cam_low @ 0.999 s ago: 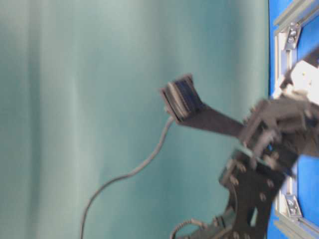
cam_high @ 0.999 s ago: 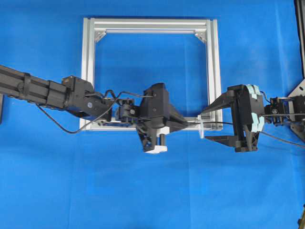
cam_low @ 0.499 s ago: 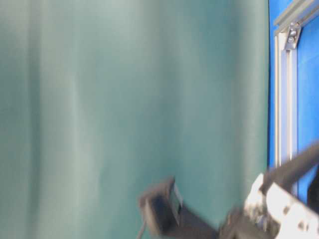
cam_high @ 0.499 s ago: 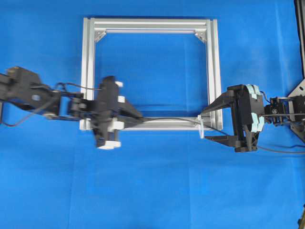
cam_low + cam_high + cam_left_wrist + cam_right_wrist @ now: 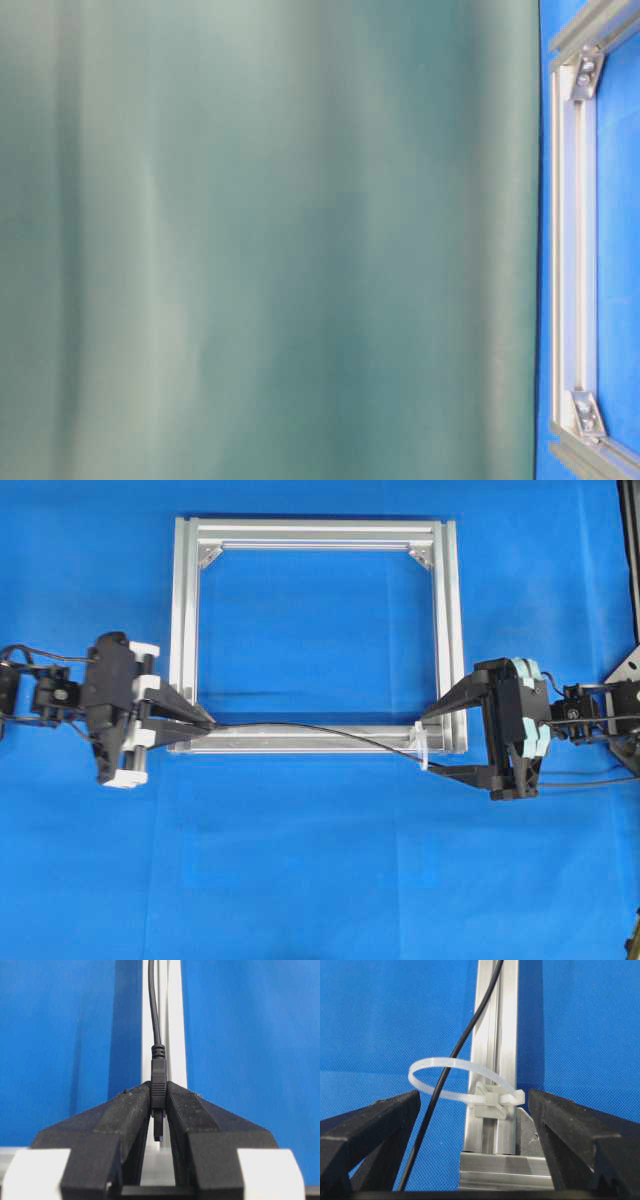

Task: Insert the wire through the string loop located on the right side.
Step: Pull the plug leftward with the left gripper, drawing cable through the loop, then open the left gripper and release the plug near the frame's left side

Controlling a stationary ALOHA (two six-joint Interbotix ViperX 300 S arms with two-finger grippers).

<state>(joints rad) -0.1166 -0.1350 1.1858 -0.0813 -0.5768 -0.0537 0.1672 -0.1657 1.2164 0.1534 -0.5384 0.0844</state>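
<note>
The wire (image 5: 320,730), thin and black, stretches along the frame's near bar from my left gripper (image 5: 207,723) to the right. Its plug (image 5: 158,1087) is pinched between the shut left jaws, tip pointing back toward the camera. The string loop (image 5: 423,748), a whitish tie ring (image 5: 442,1063), stands at the frame's near right corner. In the right wrist view the wire (image 5: 427,1120) runs down through that ring. My right gripper (image 5: 433,742) is open, one finger on either side of the loop, touching nothing.
The square silver frame (image 5: 310,530) lies on blue cloth, with triangular brackets in its corners. The table-level view shows only a teal backdrop and one frame bar (image 5: 575,250). A metal bracket (image 5: 625,670) sits at the right edge.
My left gripper has travelled far to the left along the near bar, still holding the plug, drawing the wire out behind it. The right gripper has stayed in place, open.
</note>
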